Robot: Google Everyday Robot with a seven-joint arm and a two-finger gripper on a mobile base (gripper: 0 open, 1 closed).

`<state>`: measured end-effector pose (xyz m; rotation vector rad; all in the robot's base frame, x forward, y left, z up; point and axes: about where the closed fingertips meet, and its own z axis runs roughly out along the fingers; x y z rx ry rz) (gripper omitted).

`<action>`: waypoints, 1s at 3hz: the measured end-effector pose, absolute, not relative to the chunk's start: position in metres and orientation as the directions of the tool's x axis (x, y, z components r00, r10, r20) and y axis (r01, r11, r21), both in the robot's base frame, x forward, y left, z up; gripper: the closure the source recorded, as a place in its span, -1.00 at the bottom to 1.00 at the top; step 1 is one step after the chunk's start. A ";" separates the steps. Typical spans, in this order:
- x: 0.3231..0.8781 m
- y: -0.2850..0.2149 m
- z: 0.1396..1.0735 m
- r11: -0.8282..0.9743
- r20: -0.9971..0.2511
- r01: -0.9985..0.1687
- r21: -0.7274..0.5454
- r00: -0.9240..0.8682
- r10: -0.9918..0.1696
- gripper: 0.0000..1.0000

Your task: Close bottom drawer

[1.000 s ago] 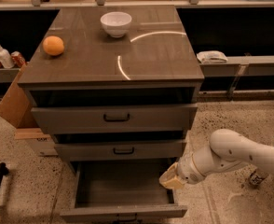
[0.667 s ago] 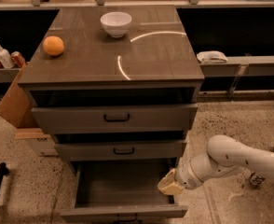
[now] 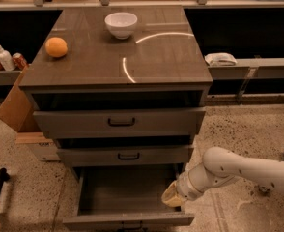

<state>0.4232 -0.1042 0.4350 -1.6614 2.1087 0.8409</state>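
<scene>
A grey-brown wooden cabinet (image 3: 118,62) with three drawers stands on a speckled stone floor (image 3: 243,124), seen from in front and above. The bottom drawer (image 3: 127,220) sits at the foot of the cabinet and is pulled far out, so its deep, plain box lies open to view with nothing visible inside; its front panel runs along the lower edge of the view. Above it, the middle drawer (image 3: 93,156) and the top drawer (image 3: 74,122) each show a small dark bar handle and stand out a little from the cabinet, with a dark gap above each front.

A white robot arm (image 3: 248,170) reaches in from the right, low over the floor. Its gripper (image 3: 172,195), a tan tip on the end of the arm, is at the right-hand side of the open bottom drawer, by the side wall and just behind the front panel. The gripper is shut.

On the cabinet top a white bowl (image 3: 121,23) sits near the back and an orange (image 3: 56,47) near the left edge, well apart from it. To the left, a low shelf holds a pump bottle (image 3: 4,58) and red cans (image 3: 19,60), with a cardboard box (image 3: 14,108) below. On a ledge to the right lies a folded white cloth (image 3: 220,59)
</scene>
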 end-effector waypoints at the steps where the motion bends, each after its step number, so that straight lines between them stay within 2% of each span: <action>1: 0.420 -0.104 0.396 0.115 -0.565 -0.966 0.230 -0.229 -0.792 1.00; 2: 0.401 -0.099 0.326 0.090 -0.536 -0.956 0.279 -0.233 -0.811 1.00; 3: 0.399 -0.097 0.321 0.092 -0.526 -0.955 0.281 -0.234 -0.818 1.00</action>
